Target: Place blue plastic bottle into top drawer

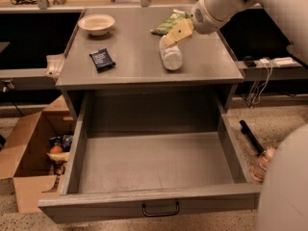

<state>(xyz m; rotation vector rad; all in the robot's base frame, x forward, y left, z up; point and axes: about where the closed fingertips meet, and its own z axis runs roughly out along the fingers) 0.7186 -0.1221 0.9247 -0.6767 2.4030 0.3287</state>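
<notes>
The blue plastic bottle [171,56] lies on its side on top of the grey cabinet [130,71], right of centre, with its far end pointing to the back. My gripper [176,34], yellowish at the end of the white arm, is at the bottle's far end, right above it; contact is unclear. The top drawer [149,202] is pulled wide open below, with its dark handle [160,209] centred on the front. Nothing lies inside it.
On the cabinet top are a white bowl [97,23], a dark packet [102,59] and a green crinkled bag [169,23]. An open cardboard box [26,162] stands on the floor at left. A pinkish bottle [263,160] lies on the floor at right.
</notes>
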